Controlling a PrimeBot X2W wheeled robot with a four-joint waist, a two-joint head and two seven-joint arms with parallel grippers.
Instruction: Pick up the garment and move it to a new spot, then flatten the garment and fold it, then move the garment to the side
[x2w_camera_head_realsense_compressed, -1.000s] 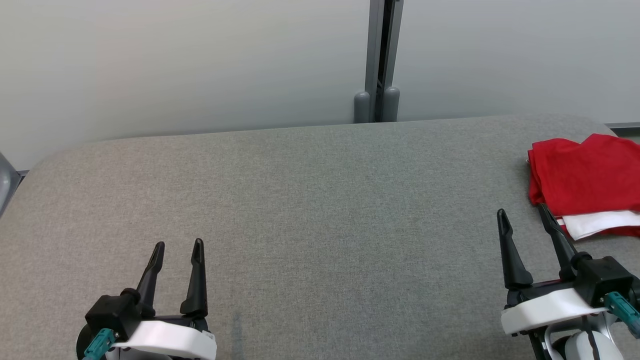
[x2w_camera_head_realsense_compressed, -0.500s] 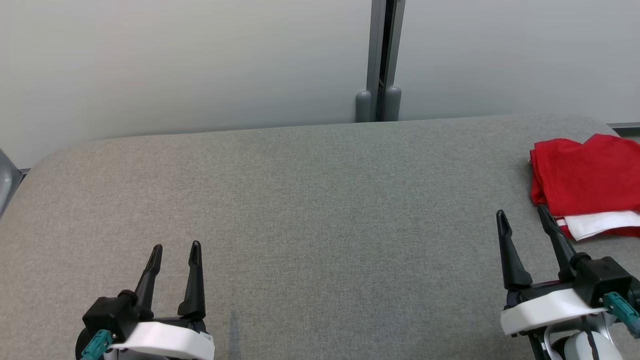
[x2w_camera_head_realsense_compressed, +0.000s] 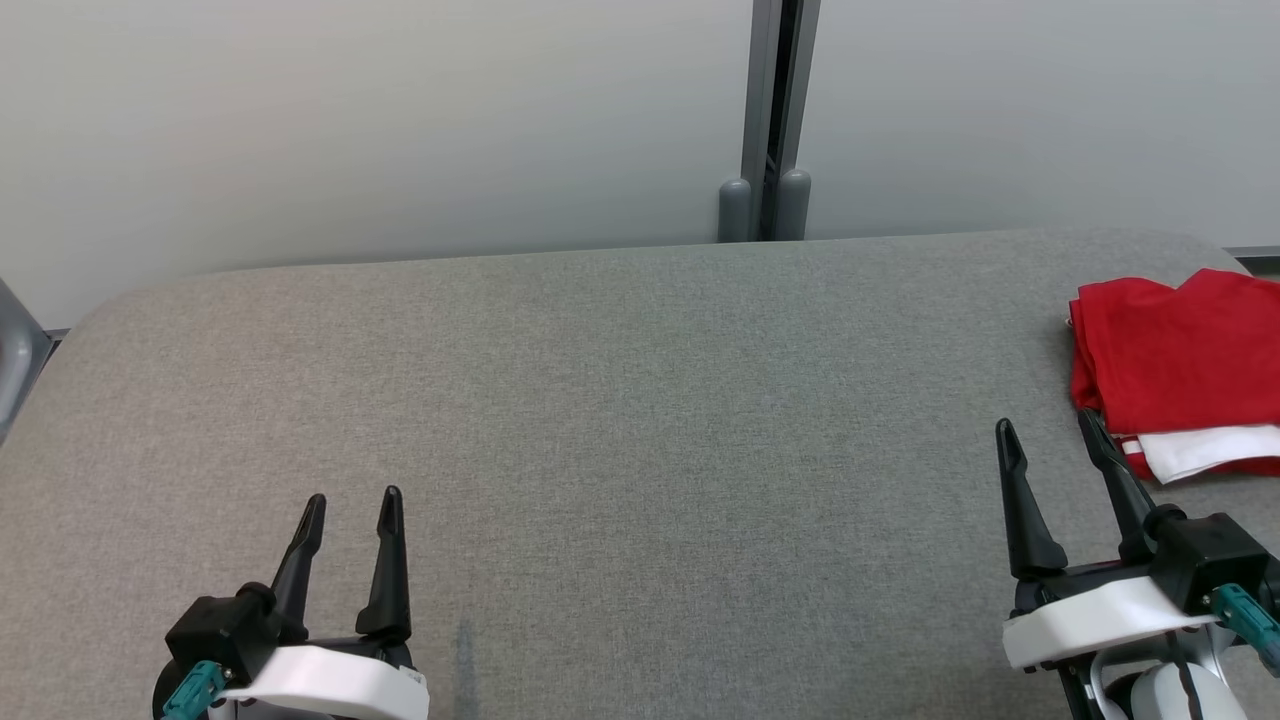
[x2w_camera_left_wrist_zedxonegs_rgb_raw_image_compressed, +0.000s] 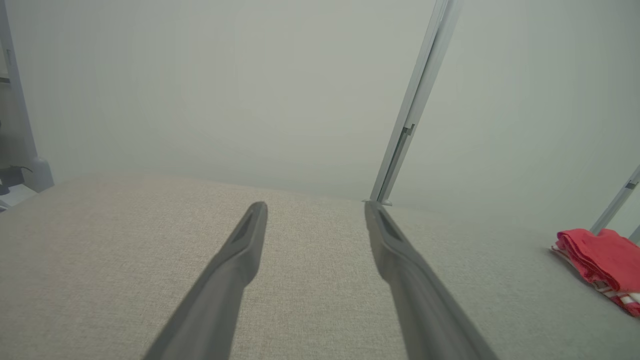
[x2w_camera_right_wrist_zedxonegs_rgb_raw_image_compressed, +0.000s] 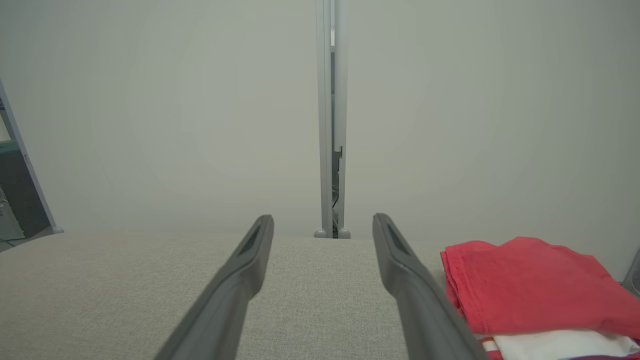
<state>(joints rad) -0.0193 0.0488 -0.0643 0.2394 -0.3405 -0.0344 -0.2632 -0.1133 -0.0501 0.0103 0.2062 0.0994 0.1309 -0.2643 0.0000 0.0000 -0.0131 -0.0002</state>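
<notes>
The garment (x2w_camera_head_realsense_compressed: 1180, 360) lies folded at the table's right edge, red on top with a white sleeve showing along its near side; it also appears in the right wrist view (x2w_camera_right_wrist_zedxonegs_rgb_raw_image_compressed: 530, 295) and far right in the left wrist view (x2w_camera_left_wrist_zedxonegs_rgb_raw_image_compressed: 602, 262). My right gripper (x2w_camera_head_realsense_compressed: 1048, 438) stands open just left of the garment's near corner, nothing between its fingers. My left gripper (x2w_camera_head_realsense_compressed: 352, 503) is open near the front left of the table, far from the garment. The lettering is hidden inside the fold.
The grey fabric table (x2w_camera_head_realsense_compressed: 620, 420) spreads wide between both grippers. A pale partition wall with a grey vertical post (x2w_camera_head_realsense_compressed: 770, 120) runs behind the far edge. A grey object (x2w_camera_head_realsense_compressed: 12, 350) sits past the left edge.
The whole head picture has shifted slightly, so the camera moved. The left gripper has drawn back a little toward the front edge. The garment and right gripper stay as they were.
</notes>
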